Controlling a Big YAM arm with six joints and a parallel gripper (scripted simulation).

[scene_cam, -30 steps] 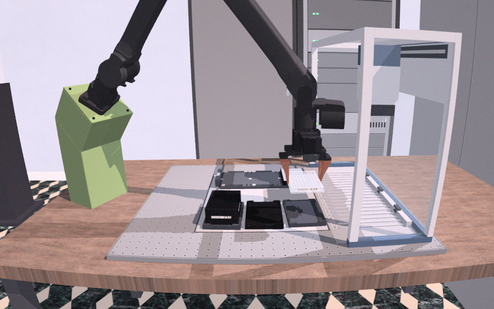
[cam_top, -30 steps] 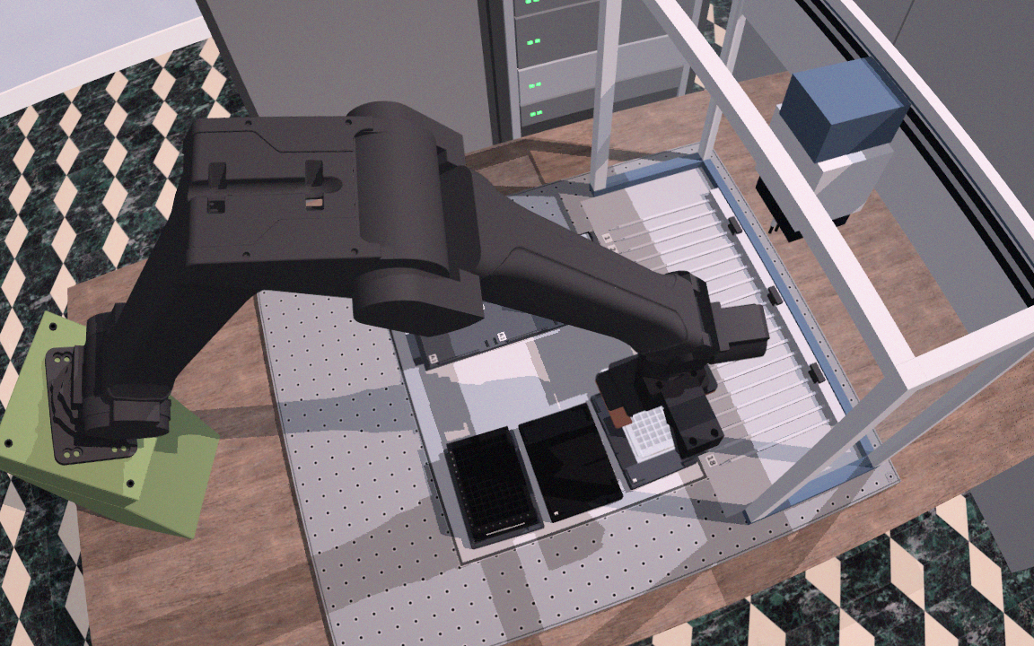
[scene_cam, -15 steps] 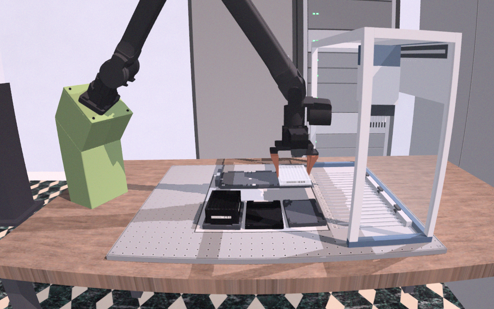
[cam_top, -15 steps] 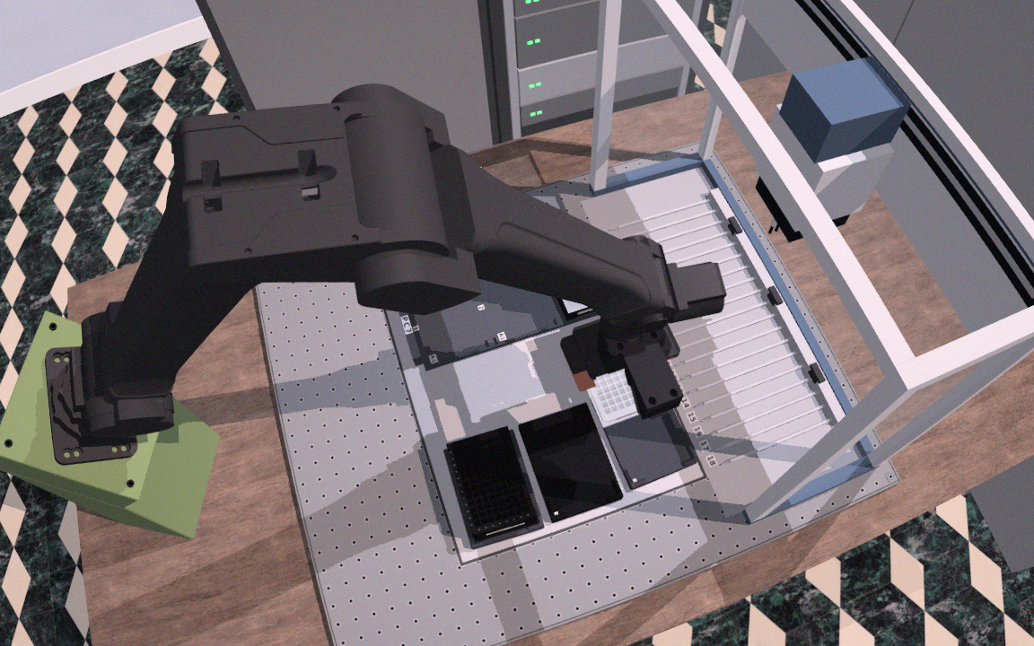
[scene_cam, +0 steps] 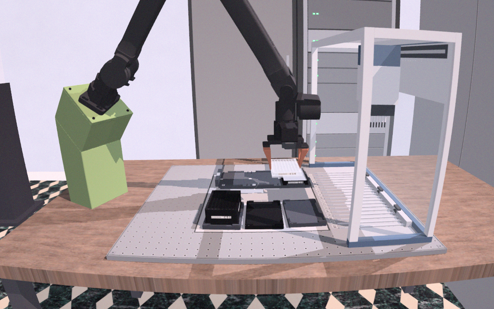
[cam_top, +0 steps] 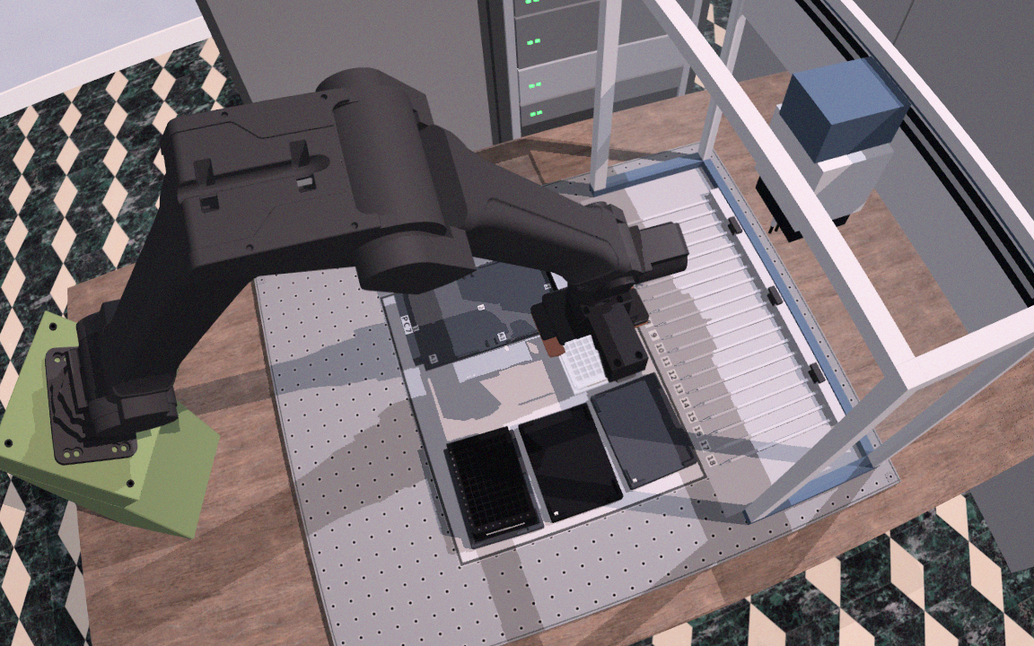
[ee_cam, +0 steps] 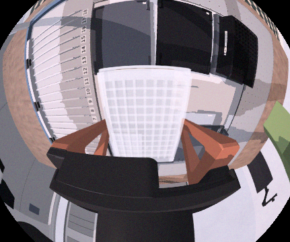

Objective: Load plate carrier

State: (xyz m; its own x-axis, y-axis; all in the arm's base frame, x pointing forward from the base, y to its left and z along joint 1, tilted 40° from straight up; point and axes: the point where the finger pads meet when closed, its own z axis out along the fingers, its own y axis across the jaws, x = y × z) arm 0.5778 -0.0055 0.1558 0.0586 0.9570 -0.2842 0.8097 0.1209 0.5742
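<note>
My gripper is shut on the white 96-well plate C15, held by its long sides. It hangs over the open deck between the nests and the end of the dark plate carrier PC7 nearest the rails. In the overhead view the plate sits under the wrist, beside the carrier. The wrist view shows the plate between the orange fingers. Nest S3 is empty. The black 384-well plate C16 lies on S2. The deep-well block C51 stands on S1.
The ribbed loading rails lie to the right under a white frame. Small dark lamps sit along the stop bar. The arm's green pedestal stands at the table's left.
</note>
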